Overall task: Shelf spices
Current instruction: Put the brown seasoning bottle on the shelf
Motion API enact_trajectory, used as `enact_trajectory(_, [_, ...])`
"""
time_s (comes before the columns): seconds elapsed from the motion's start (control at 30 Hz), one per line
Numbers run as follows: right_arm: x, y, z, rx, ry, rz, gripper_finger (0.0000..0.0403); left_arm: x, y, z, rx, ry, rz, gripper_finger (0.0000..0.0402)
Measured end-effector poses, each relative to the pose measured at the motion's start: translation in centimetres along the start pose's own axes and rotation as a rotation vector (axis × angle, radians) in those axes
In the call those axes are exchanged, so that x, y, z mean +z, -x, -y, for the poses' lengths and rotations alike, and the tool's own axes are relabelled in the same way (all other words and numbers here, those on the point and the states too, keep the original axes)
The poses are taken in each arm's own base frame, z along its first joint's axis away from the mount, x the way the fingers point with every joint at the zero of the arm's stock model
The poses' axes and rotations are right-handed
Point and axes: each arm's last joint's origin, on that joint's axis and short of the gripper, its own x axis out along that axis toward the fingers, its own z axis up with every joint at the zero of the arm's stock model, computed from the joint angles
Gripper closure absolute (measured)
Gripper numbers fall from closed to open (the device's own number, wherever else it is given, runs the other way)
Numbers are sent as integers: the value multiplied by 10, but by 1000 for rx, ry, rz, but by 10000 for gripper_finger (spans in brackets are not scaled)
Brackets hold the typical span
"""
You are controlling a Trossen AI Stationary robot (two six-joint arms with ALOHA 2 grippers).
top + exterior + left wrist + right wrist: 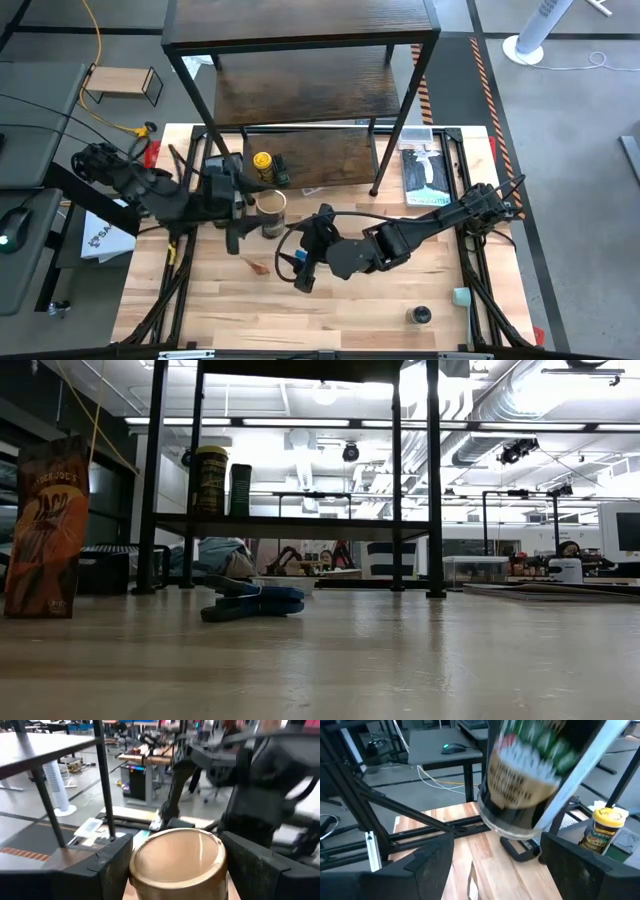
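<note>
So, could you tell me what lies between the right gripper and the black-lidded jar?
Nothing: the high view shows only bare table between right gripper and black-lidded jar.

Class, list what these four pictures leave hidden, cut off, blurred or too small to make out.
- Tan-lidded jar: in the left wrist view, its body is hidden by the left gripper and the picture's edge. In the right wrist view, its label is blurred.
- Black-lidded jar: in the high view, only the lid shows and it is too small for detail.
- Packet: in the low view, its small print is too small to make out.
- Shelf: in the high view, its top board is cut off by the upper edge.
</note>
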Motion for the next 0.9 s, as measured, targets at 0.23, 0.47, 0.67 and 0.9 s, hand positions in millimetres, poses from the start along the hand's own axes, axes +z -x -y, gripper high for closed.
enact_trajectory(0.23, [25, 17, 6, -12, -69, 120, 111, 17, 20, -3, -77, 111, 112, 133])
enact_trajectory(0.47, [55, 29, 8, 35, -182, 339, 111, 25, 20, -2, -75, 100, 192, 133])
enact_trajectory(0.67, [54, 26, 9, 95, -177, 319, 111, 31, 7, -1, -82, 97, 259, 223])
enact_trajectory(0.9, [57, 21, 17, 62, -191, 335, 111, 30, -13, 8, -155, 104, 280, 399])
